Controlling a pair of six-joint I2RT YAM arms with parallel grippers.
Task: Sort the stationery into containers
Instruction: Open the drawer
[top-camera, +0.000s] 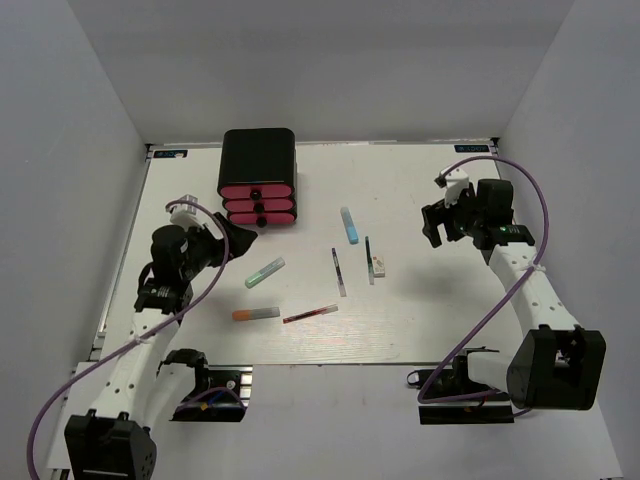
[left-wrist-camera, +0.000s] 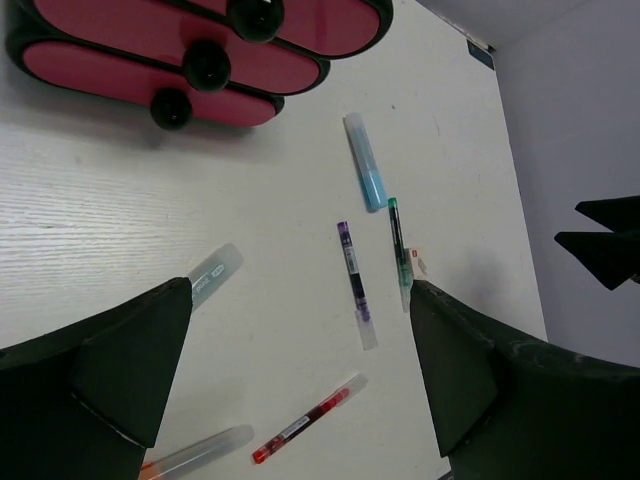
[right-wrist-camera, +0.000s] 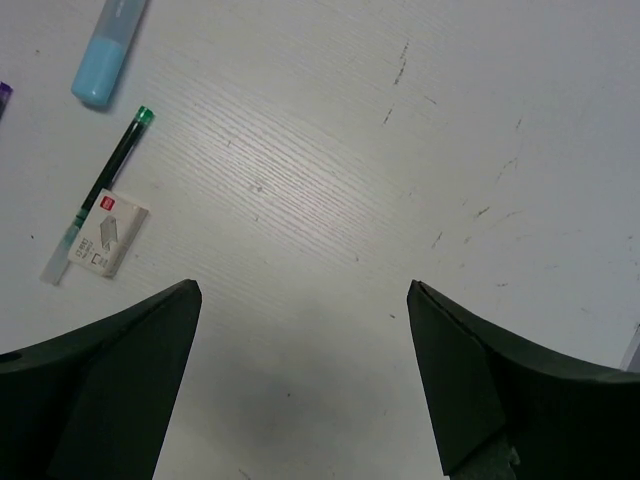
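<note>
Left and right jaws are seen spread wide, empty. Just ahead of the left jaws lie the orange marker (top-camera: 256, 314), green marker (top-camera: 265, 272) and red pen (top-camera: 310, 314). The white block (right-wrist-camera: 108, 232) lies left of the right jaws. All are judged light, rigid, slippery; mid-barrel grasps are advised.
</note>
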